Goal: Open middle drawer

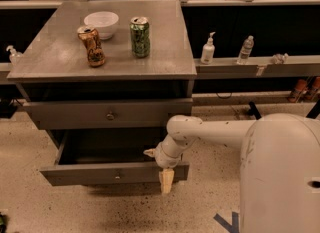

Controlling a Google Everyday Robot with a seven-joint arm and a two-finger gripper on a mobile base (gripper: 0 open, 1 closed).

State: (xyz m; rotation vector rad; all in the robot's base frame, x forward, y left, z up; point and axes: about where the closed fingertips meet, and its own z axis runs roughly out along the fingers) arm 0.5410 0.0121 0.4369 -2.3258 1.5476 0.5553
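The middle drawer [100,174] is the wide grey one pulled out of the grey cabinet. Its deep box is open to view, and a small round knob [117,177] sits at the centre of its front. My gripper [159,167] is at the right end of that front panel, over its top edge. One tan finger [166,181] hangs down in front of the panel. The other fingertip [149,152] points left over the drawer's inside. The fingers stand apart and grip nothing that I can see.
A closed drawer with a knob [110,115] sits above the open one. On the cabinet top [55,57] stand a white bowl [101,24], a brown can [92,46] and a green can [140,37]. Bottles [207,49] stand on a ledge at right. My white arm [220,132] reaches in from the right.
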